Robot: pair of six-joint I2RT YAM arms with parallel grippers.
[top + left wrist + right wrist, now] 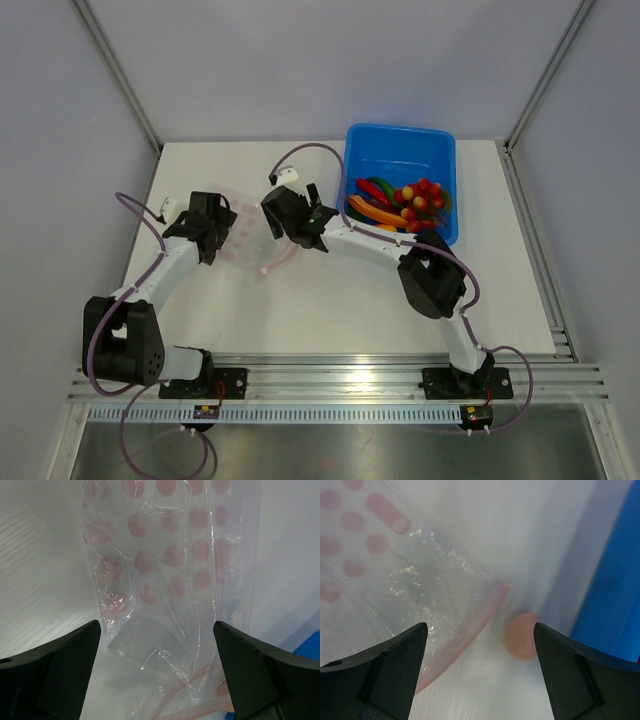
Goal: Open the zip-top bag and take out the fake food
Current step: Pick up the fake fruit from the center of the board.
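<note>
backdrop: grey walls (300,70) are seen around a white desk (330,310); a blue tub (400,150) is set at 1 o'clock in the top view.
left claw (156,645): jaws are spread fully wide, nothing is held.
right claw (480,630): jaws are spread wide, nothing is gripped.
zip-top bag (248,240): laid slack on the desk left of centre, between the two claws; clear, pink-dotted, no toy is made out inside.
fake food (400,205): piled in the blue tub, apart from the bag.
egg (522,636): pale piece, left on the desk outside the bag, between the zipper strip (485,610) and the tub.
risk 1: the egg could be nudged and rolled off if the right claw is lowered off-centre, since it is round.
risk 2: the thin bag film could be snagged and dragged along if either claw is closed low.
bag vs left claw: bag lies at 12 o'clock, its lower end reaching in between the fingers, not pinched.
bag vs right claw: bag lies at 10 o'clock, strip running between the fingers; egg at 3 o'clock.
</note>
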